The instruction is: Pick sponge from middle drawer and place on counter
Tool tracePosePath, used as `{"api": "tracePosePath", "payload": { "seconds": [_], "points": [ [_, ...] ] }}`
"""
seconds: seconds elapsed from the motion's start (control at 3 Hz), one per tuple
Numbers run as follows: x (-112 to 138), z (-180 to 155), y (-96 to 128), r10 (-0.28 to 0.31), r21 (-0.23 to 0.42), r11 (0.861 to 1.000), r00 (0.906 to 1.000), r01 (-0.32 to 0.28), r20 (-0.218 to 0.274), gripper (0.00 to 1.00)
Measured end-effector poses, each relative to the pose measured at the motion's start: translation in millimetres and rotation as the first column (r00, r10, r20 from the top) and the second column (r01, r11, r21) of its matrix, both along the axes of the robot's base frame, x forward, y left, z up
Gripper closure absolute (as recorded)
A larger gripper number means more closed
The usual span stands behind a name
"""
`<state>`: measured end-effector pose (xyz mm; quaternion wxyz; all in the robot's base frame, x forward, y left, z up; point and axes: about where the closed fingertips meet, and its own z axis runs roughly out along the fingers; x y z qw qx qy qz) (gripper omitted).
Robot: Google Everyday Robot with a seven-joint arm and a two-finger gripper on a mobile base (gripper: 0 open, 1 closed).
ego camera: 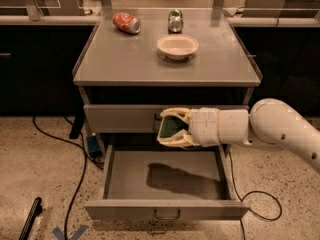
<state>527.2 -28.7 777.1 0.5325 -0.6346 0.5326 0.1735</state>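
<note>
My gripper [172, 128] is shut on the sponge [170, 127], a small dark green pad held between the pale fingers. It hangs above the open middle drawer [165, 213] and in front of the closed top drawer front, below the level of the counter [125, 59]. The drawer's floor shows only the arm's shadow. The white arm reaches in from the right.
On the counter are a white bowl [177, 46], a red can [126, 22] and a green can [175, 20]. Black cables [75, 149] and a blue plug lie on the floor to the left. Dark benches stand behind.
</note>
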Motion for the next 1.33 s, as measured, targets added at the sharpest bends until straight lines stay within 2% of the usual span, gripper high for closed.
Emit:
{"api": "tracePosePath", "payload": {
  "seconds": [0.33, 0.67, 1.0, 1.33],
  "points": [
    [0, 0, 0, 0.000, 0.000, 1.000, 1.0000, 0.000, 0.000, 1.00],
    [2, -13, 12, 0.025, 0.032, 0.999, 0.9994, -0.024, -0.024, 1.00],
    [31, 5, 24, 0.046, 0.033, 0.998, 0.9986, -0.047, 0.026, 1.00],
    [69, 43, 40, 0.075, -0.003, 0.997, 0.9923, -0.075, 0.099, 1.00]
  ]
}}
